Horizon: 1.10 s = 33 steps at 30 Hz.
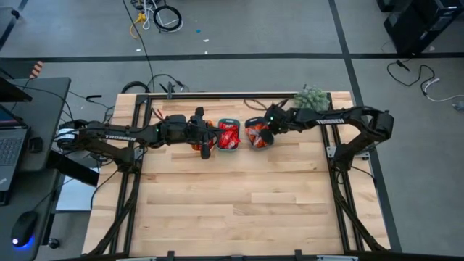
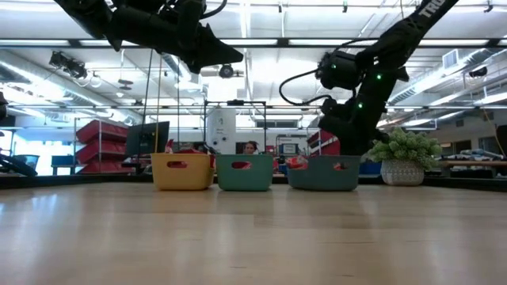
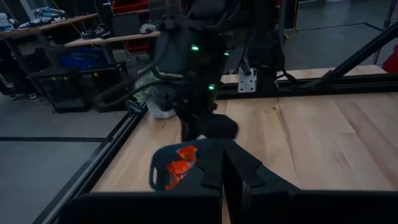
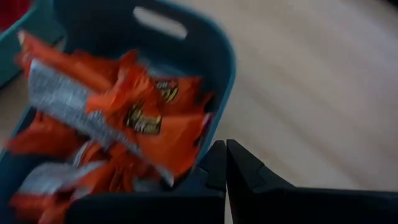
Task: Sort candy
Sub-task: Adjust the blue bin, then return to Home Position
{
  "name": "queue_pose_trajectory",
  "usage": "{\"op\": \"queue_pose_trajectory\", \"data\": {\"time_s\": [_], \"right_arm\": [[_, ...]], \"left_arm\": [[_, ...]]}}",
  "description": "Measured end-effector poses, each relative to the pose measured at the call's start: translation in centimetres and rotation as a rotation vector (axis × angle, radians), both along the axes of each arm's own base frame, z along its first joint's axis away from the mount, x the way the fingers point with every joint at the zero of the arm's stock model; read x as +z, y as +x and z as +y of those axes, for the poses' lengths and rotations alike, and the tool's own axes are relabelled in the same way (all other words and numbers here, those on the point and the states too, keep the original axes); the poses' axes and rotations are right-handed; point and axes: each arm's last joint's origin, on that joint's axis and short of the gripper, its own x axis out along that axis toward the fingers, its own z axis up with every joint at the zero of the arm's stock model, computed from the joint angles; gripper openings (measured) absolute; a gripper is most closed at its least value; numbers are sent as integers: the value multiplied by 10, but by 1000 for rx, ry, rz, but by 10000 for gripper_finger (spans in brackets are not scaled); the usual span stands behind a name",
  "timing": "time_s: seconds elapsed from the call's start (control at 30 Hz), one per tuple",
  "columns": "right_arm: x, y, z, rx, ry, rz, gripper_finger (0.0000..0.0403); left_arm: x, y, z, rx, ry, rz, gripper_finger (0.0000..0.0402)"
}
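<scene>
We find the candy (image 4: 134, 118) heaped in the right teal bin (image 1: 258, 135), orange wrappers with white marks piled up to its rim; more candy, in red wrappers, fills the middle teal bin (image 1: 229, 135). Both bins stand in a row with a yellow-orange bin (image 2: 183, 171) at the far side of the table (image 1: 239, 203), the yellow-orange one at the left end, the three just beside one another.

The right gripper (image 4: 225, 163) sits at the rim of the right teal bin, just over its edge; its fingers are pressed together with nothing visible between them. In the low view the right arm comes down behind that bin.

The left gripper (image 3: 225, 165) hangs above the left end of the row, raised well clear of the table; its fingers are likewise pressed together, and we see nothing held in them.

A potted plant (image 2: 405, 156) stands at the far right corner of the table, near the right teal bin.
</scene>
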Motion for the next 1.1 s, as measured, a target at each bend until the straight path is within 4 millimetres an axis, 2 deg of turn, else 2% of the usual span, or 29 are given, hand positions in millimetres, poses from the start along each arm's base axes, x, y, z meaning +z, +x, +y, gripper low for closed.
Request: {"op": "queue_pose_trajectory", "data": {"time_s": [0.33,0.57,0.8,0.9,1.1], "right_arm": [[-4,11,48,28,71,36,0],[-3,17,77,44,7,42,0],[14,-5,94,113,-205,168,0],[16,-17,100,226,-243,94,0],[10,-39,108,533,-258,-193,0]], "left_arm": [[0,1,-12,24,38,9,3],[2,0,-18,30,43,9,3],[17,-16,-24,-79,11,-22,3],[16,-25,-25,-115,9,-53,2],[4,-39,-27,-148,5,-108,2]]}}
